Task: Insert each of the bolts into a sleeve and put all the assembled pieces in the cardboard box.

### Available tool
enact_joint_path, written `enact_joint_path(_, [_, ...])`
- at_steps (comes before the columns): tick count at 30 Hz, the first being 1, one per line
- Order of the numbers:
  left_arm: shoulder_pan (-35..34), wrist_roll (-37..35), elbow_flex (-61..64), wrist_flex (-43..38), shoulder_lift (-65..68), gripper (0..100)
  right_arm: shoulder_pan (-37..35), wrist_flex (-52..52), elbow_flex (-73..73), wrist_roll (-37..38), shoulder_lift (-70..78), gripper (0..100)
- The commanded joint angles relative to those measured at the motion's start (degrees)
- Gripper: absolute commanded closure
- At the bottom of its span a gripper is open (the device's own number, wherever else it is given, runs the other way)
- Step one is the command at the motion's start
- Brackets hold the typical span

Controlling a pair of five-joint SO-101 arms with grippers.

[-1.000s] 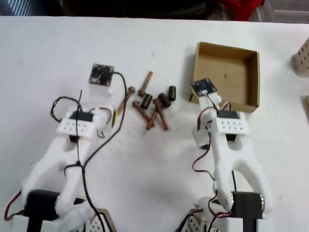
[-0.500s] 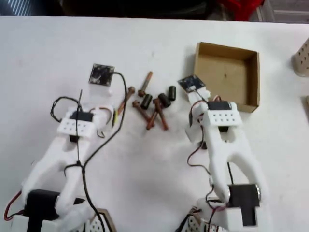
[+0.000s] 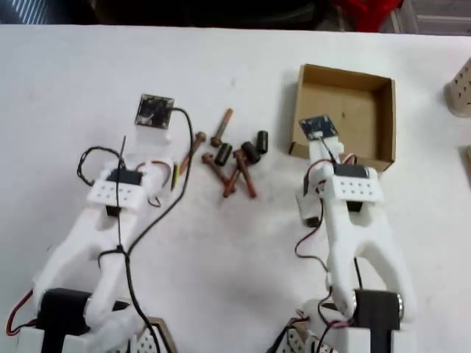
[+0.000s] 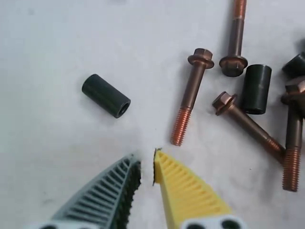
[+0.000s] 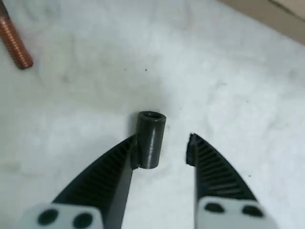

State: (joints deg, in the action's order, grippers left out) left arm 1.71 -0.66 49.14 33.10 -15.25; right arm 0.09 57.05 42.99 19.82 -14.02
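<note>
- The right gripper (image 5: 162, 145) stands moderately wide. One fingertip (image 5: 129, 149) touches the flank of a black sleeve (image 5: 151, 140). The other fingertip is a clear gap off it, so nothing is clamped yet.
- That sleeve lies between the jaws with its open bore pointing away from the wrist. It is on the table (image 3: 88, 66), a few sleeve-lengths from the near wall of the cardboard box (image 5: 276, 19).
- The sleeve looks like a short, stiff, smooth cylinder, and I judge it light and liable to roll or squirt out of a skewed pinch. The best hold is across the barrel at mid-length, which leaves the bore end free for a bolt.
- The right arm (image 3: 353, 220) is stretched forward, with its wrist at the box's near-left corner.
- The left gripper (image 4: 147, 167) has its grey and yellow tips almost together with only a slit between them, and it holds nothing.
- Just ahead of it are the threaded end of a copper-coloured bolt (image 4: 193, 95) and, apart to one side, a lone sleeve (image 4: 106, 95).
- The bolts look rigid and heavier than the sleeves. The plain shank under the flanged head should give a surer grip than the threads.
- The left arm (image 3: 110, 213) reaches toward the heap of bolts (image 3: 234, 170) and sleeves (image 3: 251, 152) mid-table, well clear of every edge.
- The box (image 3: 346, 110) has no assembled piece in it.
</note>
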Motion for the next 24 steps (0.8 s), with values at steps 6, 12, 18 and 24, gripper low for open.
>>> enact_joint_path(6, [-0.48, 0.88, -0.97, -1.49, -0.22, 92, -2.59, -1.36, 3.87, 1.49, -3.91, 77.6])
enact_joint_path(12, [-0.48, 0.88, -0.88, -1.49, -0.22, 92, -4.88, -5.05, 0.79, -0.88, 3.65, 77.6])
enact_joint_path(18, [-0.48, 0.88, -0.88, -1.49, -0.22, 92, -1.89, -4.97, -1.05, -0.79, 7.08, 77.6])
enact_joint_path(24, [-0.48, 0.88, -0.88, -1.49, -0.22, 92, -1.8, -5.41, -1.14, 2.11, 7.25, 77.6])
